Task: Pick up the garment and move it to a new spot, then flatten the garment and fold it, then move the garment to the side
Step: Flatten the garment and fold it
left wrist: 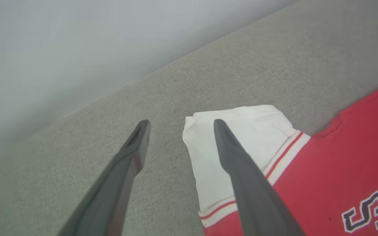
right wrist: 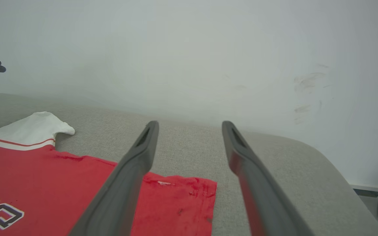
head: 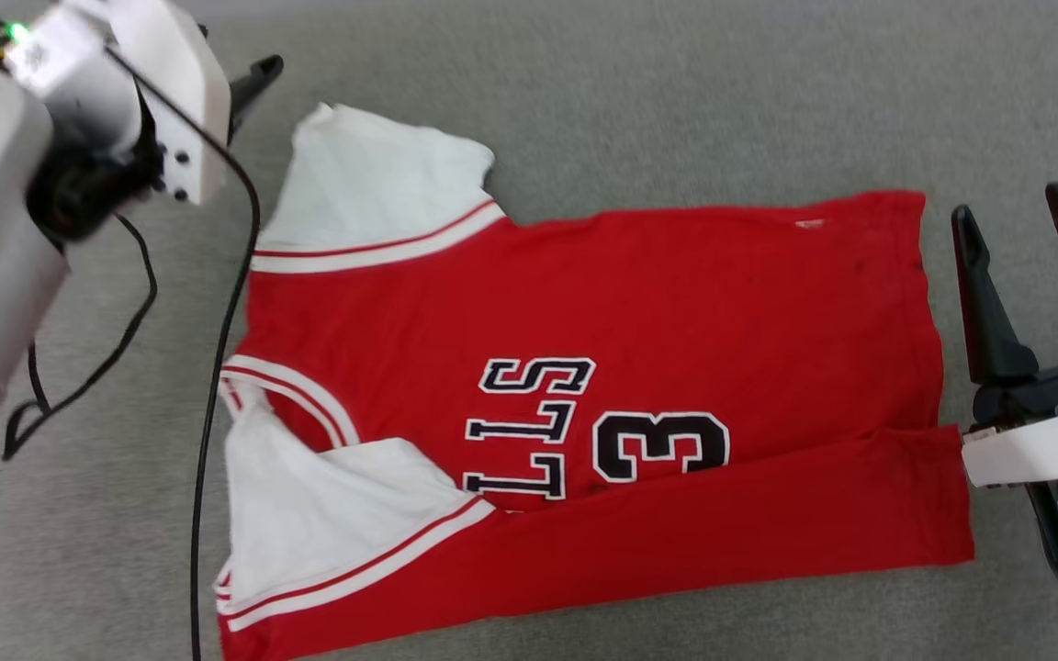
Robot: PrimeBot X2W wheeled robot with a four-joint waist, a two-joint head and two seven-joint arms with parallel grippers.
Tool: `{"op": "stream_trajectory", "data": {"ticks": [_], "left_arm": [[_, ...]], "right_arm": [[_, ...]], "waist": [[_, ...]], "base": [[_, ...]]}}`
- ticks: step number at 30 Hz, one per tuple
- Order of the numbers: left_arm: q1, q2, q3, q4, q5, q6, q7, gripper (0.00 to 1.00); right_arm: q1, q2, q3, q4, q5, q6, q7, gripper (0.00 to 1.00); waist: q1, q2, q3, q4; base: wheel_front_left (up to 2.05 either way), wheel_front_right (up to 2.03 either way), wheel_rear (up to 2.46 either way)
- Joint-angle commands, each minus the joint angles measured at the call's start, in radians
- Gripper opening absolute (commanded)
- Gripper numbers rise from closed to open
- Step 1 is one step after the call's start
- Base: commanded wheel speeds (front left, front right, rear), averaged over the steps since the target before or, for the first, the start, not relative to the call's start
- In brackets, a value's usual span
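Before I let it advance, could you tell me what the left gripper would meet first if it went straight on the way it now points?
Probably the grey upholstered surface, right beside the white sleeve; the left gripper is open, and one finger may graze that sleeve. Depth is unclear.

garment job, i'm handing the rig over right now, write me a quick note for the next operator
Left pincer: open, empty, at the outer edge of the far white sleeve.
Right pincer: open, empty, beside the hem.
Garment: spread on the grey surface, lettering up.
Done: near long edge folded over, covering part of the lettering.
Left: probably fold the far side and sleeve in, finish folding, then move it aside.
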Motion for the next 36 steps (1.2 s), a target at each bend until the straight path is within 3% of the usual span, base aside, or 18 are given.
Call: {"op": "stream_trajectory", "data": {"ticks": [1, 8, 19, 20, 21, 26, 30, 36], "left_arm": [[-0.041, -0.007, -0.010, 0.020, -0.015, -0.006, 0.054, 1.00], [-0.176, -0.003, -0.077, 0.087, -0.067, -0.017, 0.343, 1.00], [-0.150, -0.006, -0.200, 0.159, -0.061, -0.018, 0.443, 1.00], [-0.141, -0.004, -0.208, 0.154, -0.070, -0.018, 0.448, 0.31], [-0.132, -0.002, -0.213, 0.147, -0.080, -0.018, 0.450, 0.00], [-0.149, 0.018, -0.216, 0.114, -0.094, -0.018, 0.373, 0.00], [-0.159, 0.017, -0.221, 0.072, -0.107, -0.018, 0.296, 0.00], [-0.139, 0.022, -0.274, -0.023, -0.100, -0.018, 0.198, 0.00]], "right_arm": [[-0.018, 0.011, 0.005, -0.015, -0.008, -0.001, 0.003, 1.00], [-0.056, 0.036, 0.019, -0.045, -0.021, -0.001, 0.000, 1.00], [-0.088, 0.053, 0.031, -0.019, -0.014, -0.001, -0.020, 1.00], [-0.088, 0.052, 0.027, -0.018, -0.010, -0.001, -0.021, 1.00], [-0.089, 0.051, 0.021, -0.015, -0.007, -0.001, -0.022, 1.00], [-0.118, 0.019, -0.005, -0.010, -0.006, -0.001, -0.015, 1.00], [-0.176, -0.043, -0.021, -0.008, 0.015, -0.001, 0.028, 1.00], [-0.284, -0.242, 0.078, 0.058, 0.126, -0.001, 0.299, 1.00]], "waist": [[-0.0002, -0.0001, 0.085, -0.052], [-0.0002, -0.0001, 0.187, -0.089], [-0.0002, -0.0001, 0.245, -0.118], [-0.0002, -0.0001, 0.243, -0.118], [-0.0002, -0.0001, 0.239, -0.115], [-0.0002, -0.0001, 0.201, -0.095], [-0.0002, -0.0001, 0.152, -0.068], [-0.0002, -0.0001, 0.089, -0.013]], "base": [[0.00, 0.00, 0.00], [0.00, 0.00, 0.00], [0.00, 0.00, 0.00], [0.00, 0.00, 0.00], [0.00, 0.00, 0.00], [0.00, 0.00, 0.00], [0.00, 0.00, 0.00], [0.00, 0.00, 0.00]]}}
